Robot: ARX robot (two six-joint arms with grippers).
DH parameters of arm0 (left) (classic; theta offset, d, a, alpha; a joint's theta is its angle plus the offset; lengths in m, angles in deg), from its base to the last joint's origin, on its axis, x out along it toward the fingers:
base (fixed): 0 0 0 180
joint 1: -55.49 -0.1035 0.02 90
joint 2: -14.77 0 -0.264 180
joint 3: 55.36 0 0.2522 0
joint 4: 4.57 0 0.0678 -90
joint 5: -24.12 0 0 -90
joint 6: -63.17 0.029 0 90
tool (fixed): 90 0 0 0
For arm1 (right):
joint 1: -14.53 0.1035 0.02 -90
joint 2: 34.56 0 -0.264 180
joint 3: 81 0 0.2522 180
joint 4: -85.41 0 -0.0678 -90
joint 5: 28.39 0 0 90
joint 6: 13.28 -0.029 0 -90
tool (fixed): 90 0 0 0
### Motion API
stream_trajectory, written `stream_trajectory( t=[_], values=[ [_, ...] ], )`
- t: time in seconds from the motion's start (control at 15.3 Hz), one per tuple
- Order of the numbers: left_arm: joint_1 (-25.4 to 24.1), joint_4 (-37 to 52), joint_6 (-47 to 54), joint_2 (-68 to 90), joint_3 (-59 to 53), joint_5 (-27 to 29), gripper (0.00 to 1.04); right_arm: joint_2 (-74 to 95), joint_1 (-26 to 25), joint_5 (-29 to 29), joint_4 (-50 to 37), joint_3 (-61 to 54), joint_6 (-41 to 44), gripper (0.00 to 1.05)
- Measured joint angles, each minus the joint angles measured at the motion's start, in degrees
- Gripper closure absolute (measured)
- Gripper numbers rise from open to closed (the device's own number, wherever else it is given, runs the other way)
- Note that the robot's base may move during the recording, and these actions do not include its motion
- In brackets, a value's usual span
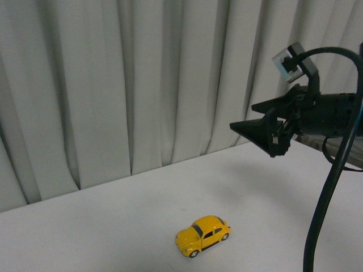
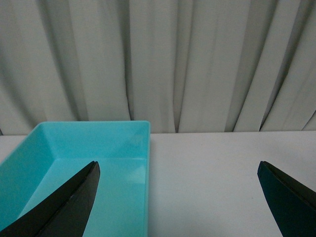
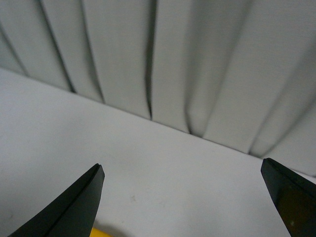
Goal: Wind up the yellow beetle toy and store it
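The yellow beetle toy [image 1: 202, 235] stands on its wheels on the white table, near the front edge in the front view. My right gripper [image 1: 245, 122] hangs open and empty in the air, well above and to the right of the toy, pointing left. In the right wrist view only a yellow sliver of the toy [image 3: 101, 232] shows at the frame's bottom edge by one finger. My left gripper [image 2: 178, 168] is open and empty, one finger over a turquoise box [image 2: 89, 148]. The left gripper does not show in the front view.
The turquoise box is open-topped and stands against the white curtain [image 1: 142, 85] that closes off the back of the table. A black cable [image 1: 332, 187] hangs from my right arm at the right side of the front view.
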Motion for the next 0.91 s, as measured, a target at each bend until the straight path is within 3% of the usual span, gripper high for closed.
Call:
stream_trajectory(
  t=[0.13, 0.33, 0.72, 0.91],
  values=[
    [0.0, 0.0, 0.0, 0.0, 0.0, 0.02, 0.07, 3.13, 0.44, 5.77, 10.25, 4.61, 9.68, 0.07],
    [0.0, 0.0, 0.0, 0.0, 0.0, 0.02, 0.07, 7.5, 0.79, 8.96, 26.86, 10.8, 25.77, 0.07],
    [0.0, 0.0, 0.0, 0.0, 0.0, 0.0, 0.07, 16.87, 2.32, 6.75, 53.68, 19.5, 60.46, 0.07],
    [0.0, -0.02, 0.0, 0.0, 0.0, 0.0, 0.07, 20.7, 2.51, 5.51, 62.4, 23.67, 71.87, 0.07]
  ],
)
